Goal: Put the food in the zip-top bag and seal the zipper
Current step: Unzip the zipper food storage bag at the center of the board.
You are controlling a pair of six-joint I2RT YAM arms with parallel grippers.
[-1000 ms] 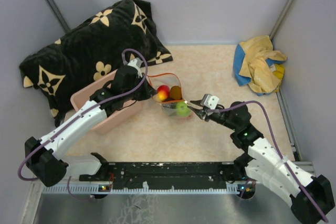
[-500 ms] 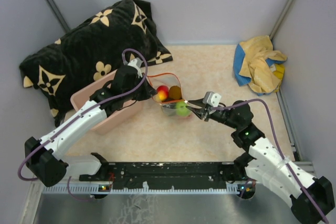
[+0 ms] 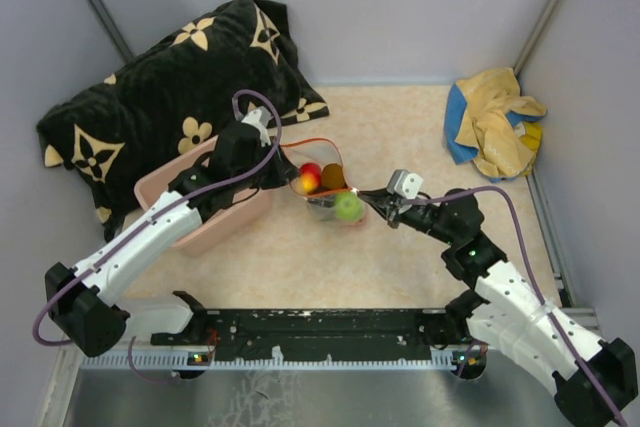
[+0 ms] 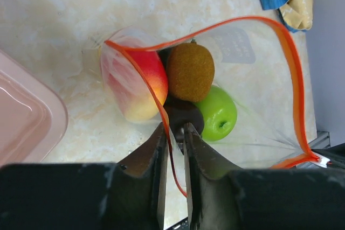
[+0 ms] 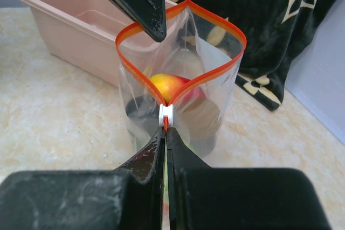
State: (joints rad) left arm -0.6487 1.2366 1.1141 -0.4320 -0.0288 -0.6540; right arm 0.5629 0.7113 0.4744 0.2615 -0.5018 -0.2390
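Two ends of the thin orange-red zipper strip (image 4: 295, 74) on the see-through zip-top bag (image 4: 253, 98) lie left-to-right between my arms: right fingers (image 5: 163, 136) clamp its white slider (image 5: 165, 113) end, left fingers (image 4: 163, 139) narrowly parted astride the other, glossy toy fruits (image 4: 190, 71) inside.

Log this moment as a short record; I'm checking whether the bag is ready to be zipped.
bag: zip-top bag, mouth wide open
food: red-yellow fruit, brown kiwi, green apple and a dark piece, all inside the bag
zipper: zipper unsealed, spread in a loop
left gripper: left gripper, jaws slightly apart, one side of the strip between them
right gripper: right gripper shut at the white slider
nearby: pink tub beside the bag
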